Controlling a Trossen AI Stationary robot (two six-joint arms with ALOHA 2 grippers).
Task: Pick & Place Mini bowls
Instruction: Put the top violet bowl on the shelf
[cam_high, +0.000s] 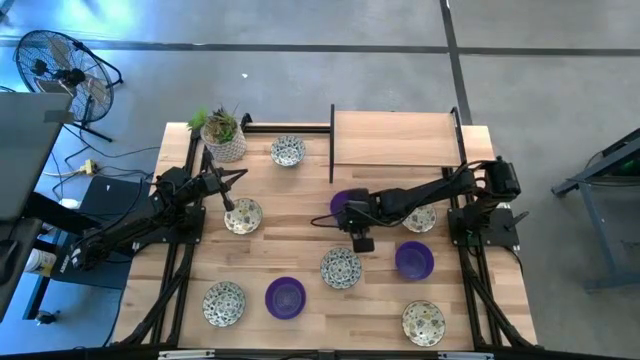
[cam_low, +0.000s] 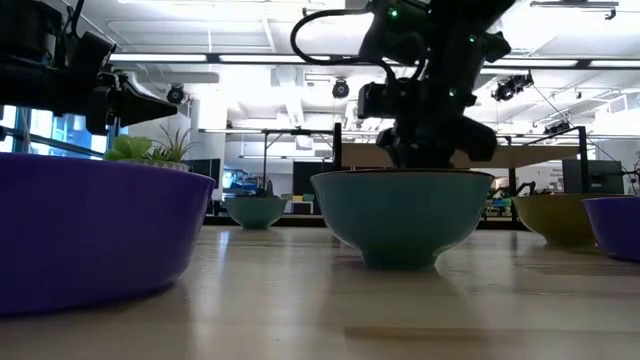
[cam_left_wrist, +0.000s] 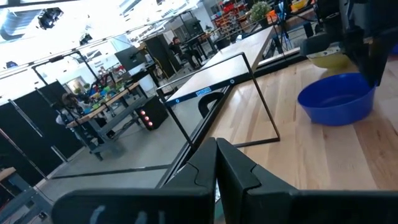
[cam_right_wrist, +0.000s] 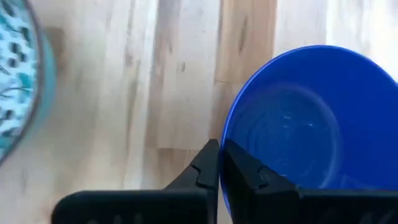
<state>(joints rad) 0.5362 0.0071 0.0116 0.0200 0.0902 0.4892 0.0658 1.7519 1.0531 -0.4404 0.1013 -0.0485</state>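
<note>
While I watch from above, the table (cam_high: 300, 235) fills most of my high view, with a raised board (cam_high: 395, 138) at its twelve o'clock edge. From three o'clock my right arm (cam_high: 430, 195) reaches toward the centre. My left arm (cam_high: 140, 225) comes in from nine o'clock.

At eleven o'clock stands a plant pot (cam_high: 226, 140). Patterned bowls lie around the tabletop: one near twelve (cam_high: 288, 152), one under the left arm's tip (cam_high: 243, 216), one at centre (cam_high: 341, 268), one by the right arm (cam_high: 418, 220), and two at seven (cam_high: 224, 303) and five (cam_high: 423, 322). Purple bowls sit at six (cam_high: 285, 298) and four (cam_high: 414, 260).

A third purple bowl (cam_right_wrist: 298, 130) lies just past centre, toward one o'clock, and the right gripper (cam_right_wrist: 221, 171) is at its rim. Its fingers look pressed together there, though I cannot be sure whether they pinch the rim.

Over the patterned bowl at ten o'clock, the left gripper (cam_left_wrist: 216, 168) hangs with its fingers together, holding nothing.
</note>
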